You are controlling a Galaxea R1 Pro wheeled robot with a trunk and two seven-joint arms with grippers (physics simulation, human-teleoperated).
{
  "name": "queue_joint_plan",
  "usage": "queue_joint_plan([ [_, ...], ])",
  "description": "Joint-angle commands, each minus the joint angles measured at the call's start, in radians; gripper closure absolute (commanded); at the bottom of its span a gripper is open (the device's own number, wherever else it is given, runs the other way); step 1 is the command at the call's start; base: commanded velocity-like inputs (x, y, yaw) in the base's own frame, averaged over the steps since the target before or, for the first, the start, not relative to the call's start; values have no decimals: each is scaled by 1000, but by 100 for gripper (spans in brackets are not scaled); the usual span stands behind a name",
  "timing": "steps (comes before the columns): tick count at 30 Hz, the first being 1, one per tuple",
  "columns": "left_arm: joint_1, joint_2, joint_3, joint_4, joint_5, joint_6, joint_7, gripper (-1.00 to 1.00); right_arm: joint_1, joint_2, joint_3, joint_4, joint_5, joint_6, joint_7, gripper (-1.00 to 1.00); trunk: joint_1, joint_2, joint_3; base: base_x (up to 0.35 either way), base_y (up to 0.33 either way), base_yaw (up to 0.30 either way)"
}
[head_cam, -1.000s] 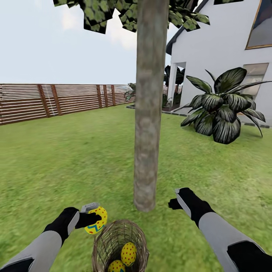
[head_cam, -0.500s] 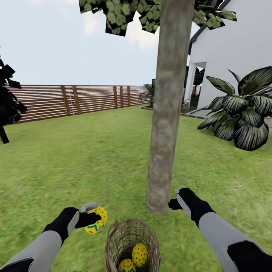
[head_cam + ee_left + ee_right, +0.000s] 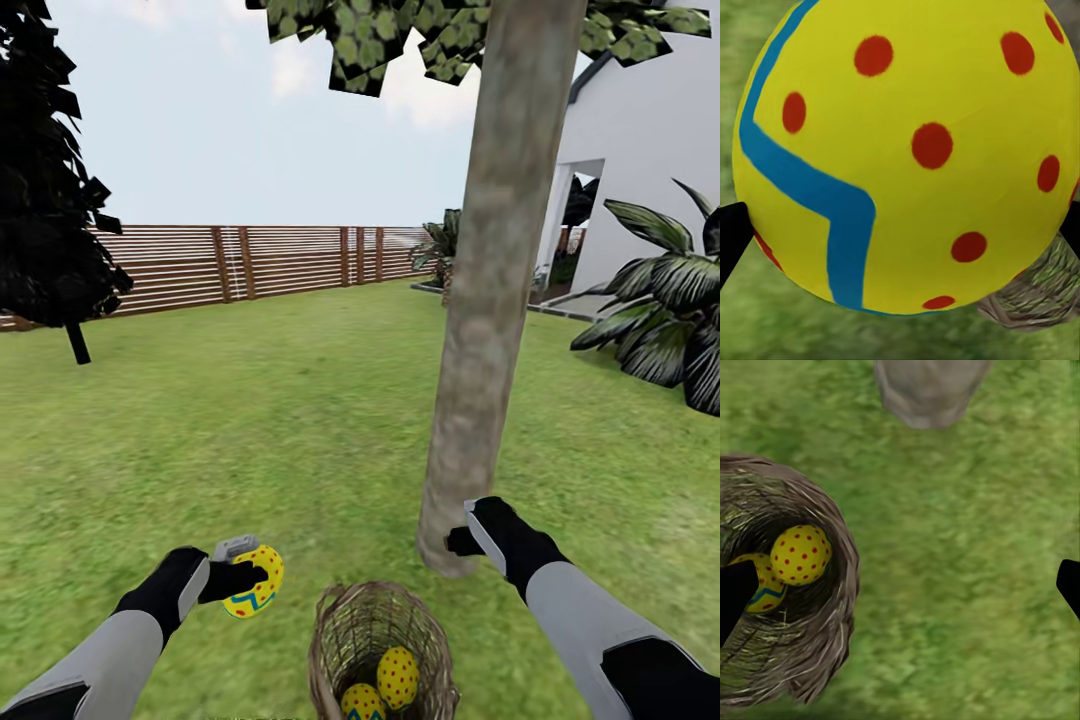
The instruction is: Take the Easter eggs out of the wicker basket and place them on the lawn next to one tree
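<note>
Two eggs [image 3: 385,685] inside basket rim [image 3: 325,620]; open lawn [image 3: 250,440] leftward.

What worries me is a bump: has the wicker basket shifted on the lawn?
No. The wicker basket keeps its place beside the tree trunk; the camera turned.

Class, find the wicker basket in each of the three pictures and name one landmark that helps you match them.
Head view: the wicker basket stands at the bottom centre, on the grass just in front of the tree trunk.
Left wrist view: a bit of the basket's woven rim peeks out from behind the held egg.
Right wrist view: the basket is at the left edge, two eggs inside.
Shared landmark: the red-dotted egg in the basket, also in the head view.
</note>
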Motion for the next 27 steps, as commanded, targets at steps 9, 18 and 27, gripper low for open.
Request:
queue_joint_plan([
  [9,-1,-1,6,0,-6,5,-5,100,0,0,9,-1,-10,3,-8,-100,0,-1,-1,0,0,141],
  [18,-1,-1,7,-1,-6,5,-5,100,0,-1,8,-1,-12,8,-6,-100,0,-1,-1,0,0,103],
  [27,0,-2,6,0,-6,5,-5,100,0,0,8,-1,-11,8,-6,-100,0,-1,-1,0,0,103],
])
